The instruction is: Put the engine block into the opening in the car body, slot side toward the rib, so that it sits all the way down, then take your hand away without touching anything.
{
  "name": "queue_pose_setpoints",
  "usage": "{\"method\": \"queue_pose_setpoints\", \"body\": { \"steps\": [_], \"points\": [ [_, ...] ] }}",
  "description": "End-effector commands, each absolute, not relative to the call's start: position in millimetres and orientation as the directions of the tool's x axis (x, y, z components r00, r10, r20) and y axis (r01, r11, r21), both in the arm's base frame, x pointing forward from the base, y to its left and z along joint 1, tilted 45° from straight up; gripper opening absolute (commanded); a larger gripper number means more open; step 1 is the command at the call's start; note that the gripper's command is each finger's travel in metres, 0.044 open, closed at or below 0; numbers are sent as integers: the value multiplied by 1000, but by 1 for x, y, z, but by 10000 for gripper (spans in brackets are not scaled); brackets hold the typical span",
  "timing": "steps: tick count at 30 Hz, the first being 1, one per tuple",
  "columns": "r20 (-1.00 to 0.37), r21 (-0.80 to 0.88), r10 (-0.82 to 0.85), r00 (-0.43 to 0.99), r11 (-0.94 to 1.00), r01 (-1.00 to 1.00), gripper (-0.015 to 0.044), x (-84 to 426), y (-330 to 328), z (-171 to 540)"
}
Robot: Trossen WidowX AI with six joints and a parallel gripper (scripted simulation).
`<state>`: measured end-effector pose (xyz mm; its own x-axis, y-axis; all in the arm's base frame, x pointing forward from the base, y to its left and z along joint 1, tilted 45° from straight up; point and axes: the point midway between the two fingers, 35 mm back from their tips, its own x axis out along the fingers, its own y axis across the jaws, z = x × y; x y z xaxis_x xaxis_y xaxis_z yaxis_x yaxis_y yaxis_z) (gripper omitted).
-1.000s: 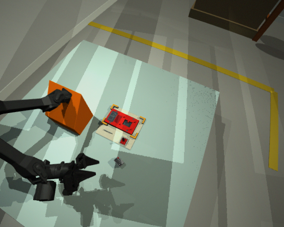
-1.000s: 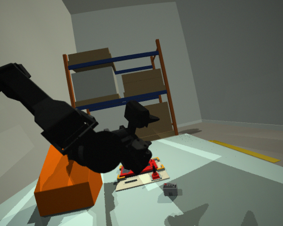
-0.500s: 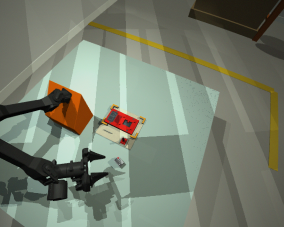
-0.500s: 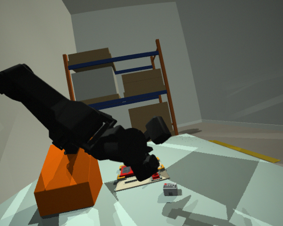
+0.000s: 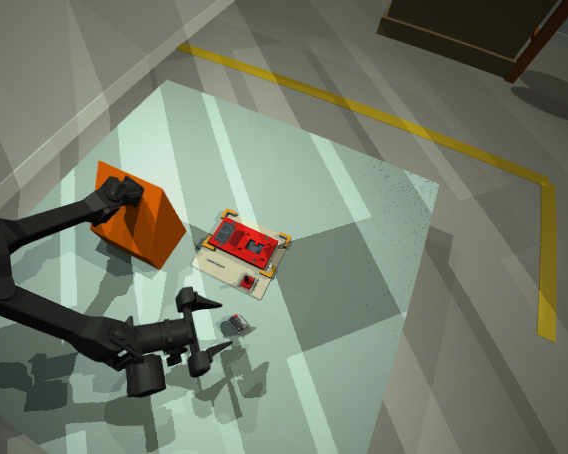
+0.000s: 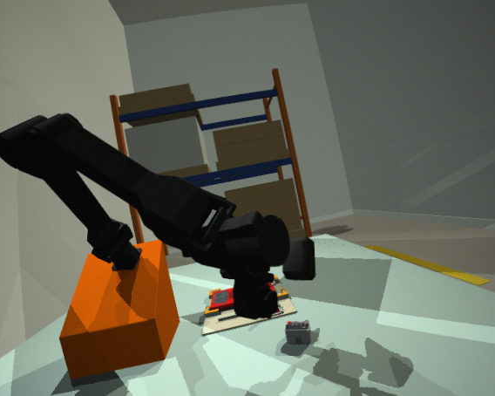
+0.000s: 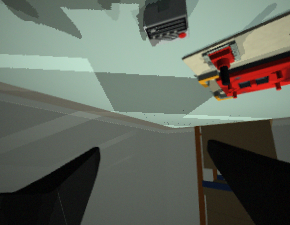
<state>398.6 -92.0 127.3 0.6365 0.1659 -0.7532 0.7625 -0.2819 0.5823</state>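
Observation:
The grey engine block (image 5: 238,324) (image 6: 298,332) (image 7: 166,19), with a small red spot on its ribbed top, stands on the mat in front of the car plate. The red car body (image 5: 237,235) (image 7: 282,69) lies on the plate between yellow corner pieces; its dark opening (image 5: 254,246) shows in the top view. In the exterior view the arm hides much of the car. My gripper (image 5: 226,324) (image 7: 155,148) is open and empty. It is raised above the mat, its fingers spread to the left of the block in the top view, not touching it.
The beige plate (image 5: 202,266) (image 6: 211,328) also bears a small red piece with a black knob (image 5: 247,281) (image 7: 222,56), near its front right corner. A large orange block (image 5: 167,232) (image 6: 115,344) stands left of the plate, under the arm's base. A shelf rack stands far behind.

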Motion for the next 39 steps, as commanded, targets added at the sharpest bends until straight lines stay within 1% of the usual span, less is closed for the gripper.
{"method": "queue_pose_setpoints", "body": {
  "steps": [1,12,22,31,39],
  "points": [
    [-786,536,114,608,-364,761,440,402,-94,119],
    [-863,435,-77,499,-614,658,440,409,-97,90],
    [-878,442,-268,398,-774,454,440,413,-100,71],
    [-836,523,-449,315,-825,213,440,415,-100,59],
    [-750,624,-608,259,-781,-26,440,418,-97,55]
  ]
}}
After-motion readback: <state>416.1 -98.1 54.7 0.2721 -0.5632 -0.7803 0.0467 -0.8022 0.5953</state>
